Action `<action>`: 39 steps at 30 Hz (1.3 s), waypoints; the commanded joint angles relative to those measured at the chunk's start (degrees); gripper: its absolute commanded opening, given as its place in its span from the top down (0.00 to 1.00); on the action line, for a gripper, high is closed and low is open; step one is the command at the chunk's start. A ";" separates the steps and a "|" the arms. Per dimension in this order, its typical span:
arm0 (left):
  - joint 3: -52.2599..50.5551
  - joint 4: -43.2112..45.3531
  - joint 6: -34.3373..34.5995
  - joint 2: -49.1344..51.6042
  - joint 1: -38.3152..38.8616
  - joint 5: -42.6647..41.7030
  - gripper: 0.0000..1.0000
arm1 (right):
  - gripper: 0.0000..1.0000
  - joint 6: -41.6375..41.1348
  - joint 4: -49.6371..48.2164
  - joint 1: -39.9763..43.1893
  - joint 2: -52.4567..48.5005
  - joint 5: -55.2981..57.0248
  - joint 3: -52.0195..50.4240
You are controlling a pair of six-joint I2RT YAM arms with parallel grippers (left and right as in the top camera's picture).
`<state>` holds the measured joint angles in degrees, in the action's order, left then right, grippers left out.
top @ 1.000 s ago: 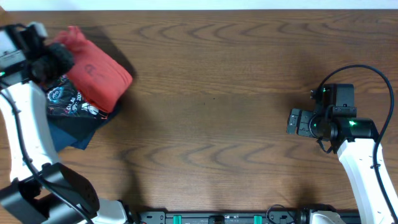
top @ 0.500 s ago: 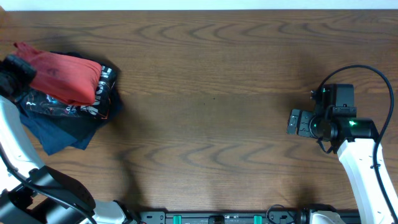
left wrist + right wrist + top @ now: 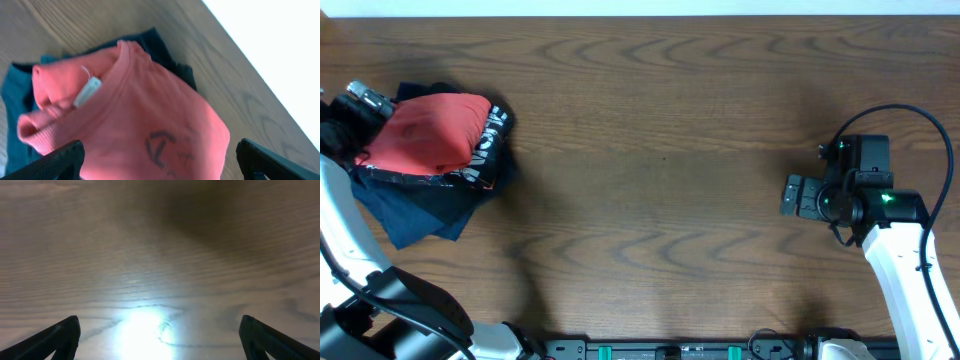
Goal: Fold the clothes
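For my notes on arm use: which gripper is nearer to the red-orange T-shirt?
Left. The left gripper is open just beside the red-orange T-shirt, facing it. The right gripper, also open, is far away on the opposite side.

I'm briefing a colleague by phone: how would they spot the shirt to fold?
Go to the wooden table's far-left side, where garments lie in a pile. The T-shirt sits on top, the only red-orange piece; the dark garments beneath are navy and black.

Resembles a robotics lab bench; bare wood-grain table (image 3: 670, 150); white left arm (image 3: 355, 235) and right arm (image 3: 902, 262); black equipment rail (image 3: 670, 351) along the edge.
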<state>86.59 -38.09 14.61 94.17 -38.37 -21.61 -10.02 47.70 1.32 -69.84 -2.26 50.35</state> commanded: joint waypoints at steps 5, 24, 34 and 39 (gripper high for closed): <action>-0.17 0.13 -1.97 0.57 5.81 -6.16 0.02 | 0.01 -0.20 -6.69 0.61 -2.16 -10.38 0.33; -0.20 -26.43 -8.11 -3.93 35.50 14.82 0.02 | 0.01 0.44 3.69 8.11 -13.40 -10.95 19.39; -24.26 -7.54 -8.15 -40.83 35.56 14.69 0.02 | 0.02 -2.32 -1.88 8.17 14.40 -3.06 5.35; -38.84 2.56 -8.17 -63.91 35.56 16.50 0.02 | 0.01 -3.65 -11.58 8.04 33.33 2.45 -7.04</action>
<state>53.45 -37.15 6.15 37.34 -2.68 -6.76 -11.99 37.45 9.15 -43.18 -4.25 48.25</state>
